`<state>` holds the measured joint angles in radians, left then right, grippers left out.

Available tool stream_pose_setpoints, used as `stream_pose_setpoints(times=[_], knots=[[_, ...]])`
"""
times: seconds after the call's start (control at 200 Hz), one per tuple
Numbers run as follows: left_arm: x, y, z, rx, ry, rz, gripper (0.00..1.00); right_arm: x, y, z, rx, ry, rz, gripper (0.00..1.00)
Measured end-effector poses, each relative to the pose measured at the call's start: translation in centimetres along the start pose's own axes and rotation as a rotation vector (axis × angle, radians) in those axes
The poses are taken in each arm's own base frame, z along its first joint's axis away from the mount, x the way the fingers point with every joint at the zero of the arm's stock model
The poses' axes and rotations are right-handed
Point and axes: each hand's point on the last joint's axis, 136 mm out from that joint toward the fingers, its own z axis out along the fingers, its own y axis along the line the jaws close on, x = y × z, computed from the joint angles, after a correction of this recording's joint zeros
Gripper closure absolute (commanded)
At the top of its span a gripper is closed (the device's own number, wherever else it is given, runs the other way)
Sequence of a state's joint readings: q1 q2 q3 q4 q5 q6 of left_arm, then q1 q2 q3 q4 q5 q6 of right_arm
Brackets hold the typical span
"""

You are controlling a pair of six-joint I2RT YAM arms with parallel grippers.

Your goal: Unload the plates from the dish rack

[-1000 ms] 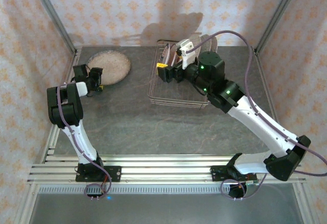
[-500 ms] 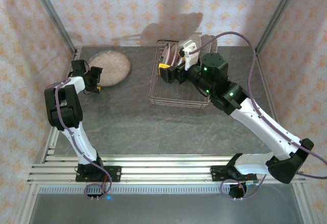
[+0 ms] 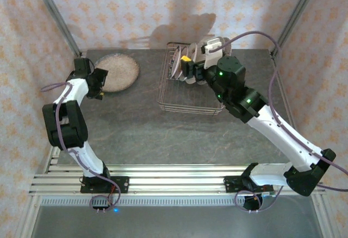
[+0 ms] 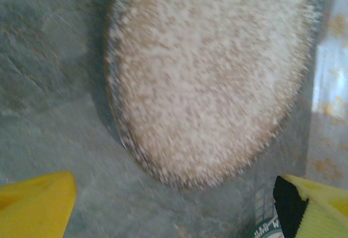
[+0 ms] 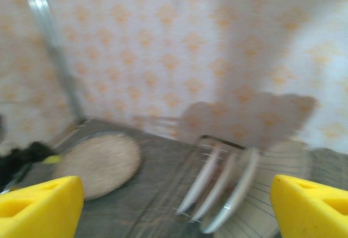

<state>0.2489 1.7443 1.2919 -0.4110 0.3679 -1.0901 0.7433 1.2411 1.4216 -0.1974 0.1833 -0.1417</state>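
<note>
A lone plate [image 3: 116, 71] lies flat on the table [image 3: 163, 135] near its far left corner. It is well apart from the dish rack [image 3: 189, 103], which sits to its right at the far middle of the table. Several plates [image 3: 178, 63] stand on edge side by side in the rack's far end; the left gripper [image 3: 99, 81] is just beside the lone plate's near left edge, and the right gripper [image 3: 188, 68] hangs over the rack beside the standing plates.

The left arm folds up toward ten o'clock, the left claw [image 3: 100, 81] held low with fingers spread wide and empty, while the right arm stretches from five o'clock toward twelve, the right claw [image 3: 187, 68] likewise spread and empty.
</note>
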Motion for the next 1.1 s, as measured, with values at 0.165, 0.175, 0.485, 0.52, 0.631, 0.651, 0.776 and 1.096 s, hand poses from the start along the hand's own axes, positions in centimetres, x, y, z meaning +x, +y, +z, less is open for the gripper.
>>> stream_pose_setpoints(times=[0.165,0.175,0.485,0.52,0.631,0.651,0.776,1.096], knots=[[5.9,-4.0,-4.7,0.074,-0.024,0.151,0.07,-2.9,-7.0,0.3,0.303,-0.004,0.140,0.19],[6.4,-4.2,-5.0,0.080,-0.024,0.162,0.07,-3.1,-7.5,0.3,0.323,-0.004,0.153,0.19],[17.2,-8.9,-11.8,0.280,0.031,0.406,0.08,-1.0,-18.1,2.6,0.666,0.169,0.350,0.19],[18.5,-9.5,-12.5,0.314,0.045,0.437,0.08,0.0,-18.6,3.1,0.672,0.204,0.359,0.19],[22.4,-10.8,-14.5,0.406,0.092,0.552,0.09,3.1,-20.3,4.1,0.677,0.308,0.403,0.20],[23.1,-11.0,-14.9,0.421,0.101,0.577,0.09,3.7,-20.6,4.3,0.675,0.328,0.415,0.21],[27.9,-12.2,-17.7,0.522,0.151,0.731,0.09,6.2,-22.5,5.4,0.667,0.426,0.458,0.25],[34.3,-12.1,-24.8,0.750,0.147,1.030,0.10,11.5,-23.4,8.1,0.557,0.611,0.498,0.38]])
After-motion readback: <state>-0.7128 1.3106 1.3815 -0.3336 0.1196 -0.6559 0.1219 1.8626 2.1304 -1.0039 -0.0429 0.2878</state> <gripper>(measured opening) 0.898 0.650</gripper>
